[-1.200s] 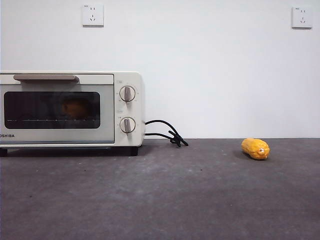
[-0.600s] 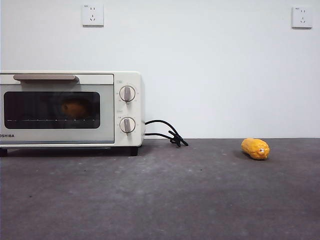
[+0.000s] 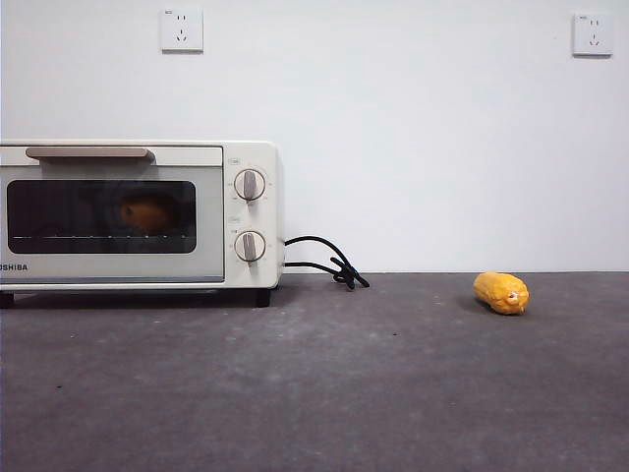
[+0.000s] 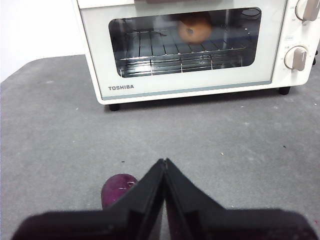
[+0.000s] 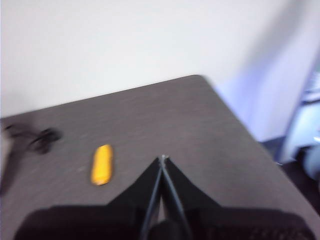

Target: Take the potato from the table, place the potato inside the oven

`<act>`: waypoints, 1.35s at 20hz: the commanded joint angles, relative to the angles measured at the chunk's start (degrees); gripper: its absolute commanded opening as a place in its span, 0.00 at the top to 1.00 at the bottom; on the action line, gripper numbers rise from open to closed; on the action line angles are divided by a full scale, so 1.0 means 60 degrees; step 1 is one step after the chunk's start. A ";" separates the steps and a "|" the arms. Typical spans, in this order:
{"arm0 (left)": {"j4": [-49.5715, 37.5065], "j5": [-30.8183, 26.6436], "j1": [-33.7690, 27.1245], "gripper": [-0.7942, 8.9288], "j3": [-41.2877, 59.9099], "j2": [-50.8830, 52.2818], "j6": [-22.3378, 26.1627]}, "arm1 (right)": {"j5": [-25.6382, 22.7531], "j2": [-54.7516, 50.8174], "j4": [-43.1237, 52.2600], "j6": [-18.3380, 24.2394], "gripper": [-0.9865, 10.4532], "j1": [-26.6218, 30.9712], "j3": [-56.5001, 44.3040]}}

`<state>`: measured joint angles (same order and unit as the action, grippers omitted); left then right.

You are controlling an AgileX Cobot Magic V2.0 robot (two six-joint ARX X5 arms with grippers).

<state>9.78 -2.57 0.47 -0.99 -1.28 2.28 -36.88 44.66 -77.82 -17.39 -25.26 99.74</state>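
One potato (image 3: 147, 213) sits on the rack inside the one oven (image 3: 138, 214), door closed

Only the left wrist view shows a purple object (image 4: 117, 189) on the tabletop (image 3: 393, 383); left end effector (image 4: 165, 162) and right end effector (image 5: 162, 159) both pinched closed, empty; one corn-like piece (image 3: 500, 292) lies apart; nothing in the front view has moved since earlier

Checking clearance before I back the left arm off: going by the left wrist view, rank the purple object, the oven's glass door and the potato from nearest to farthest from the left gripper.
1. Small dark purple rounded object: on the table, right beside the left gripper.
2. Cream-white Toshiba oven's dark glass door: shut, across the open table.
3. Round orange-brown potato: behind the glass, on the wire rack.
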 commanded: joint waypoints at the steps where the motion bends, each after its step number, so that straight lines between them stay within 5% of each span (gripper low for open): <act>1: -0.0080 -0.0004 -0.0004 0.92 0.0095 0.0004 -0.0098 | 0.0066 0.0011 -0.0146 -0.0073 0.91 0.1056 -0.0058; 3: -0.0080 -0.0004 -0.0004 0.92 0.0095 0.0004 -0.0098 | 0.0725 -0.0073 0.1472 0.0335 0.91 0.1938 -0.0492; 7: -0.0080 0.0000 -0.0004 0.92 0.0095 -0.0025 -0.0098 | 0.4455 -0.0943 0.6885 0.2732 0.91 0.3574 -0.3424; 10: -0.0080 -0.0004 -0.0004 0.92 0.0095 -0.0087 -0.0098 | 0.6386 -0.1621 0.9934 0.2302 0.91 0.4728 -0.6506; 14: -0.0080 -0.0004 -0.0004 0.92 0.0095 -0.0113 -0.0098 | 0.6692 -0.2962 1.1770 0.1096 0.91 0.5610 -1.0418; 18: -0.0080 -0.0004 -0.0004 0.92 0.0095 -0.0131 -0.0098 | 0.6262 -0.4346 1.3595 0.1282 0.91 0.5657 -1.3759; 27: -0.0080 -0.0004 -0.0004 0.92 0.0095 -0.0164 -0.0098 | 0.6932 -0.6663 1.2713 0.4000 0.91 0.5588 -1.5814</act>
<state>9.78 -2.57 0.47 -0.99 -2.26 2.28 4.56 4.86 -1.48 4.10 8.43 5.74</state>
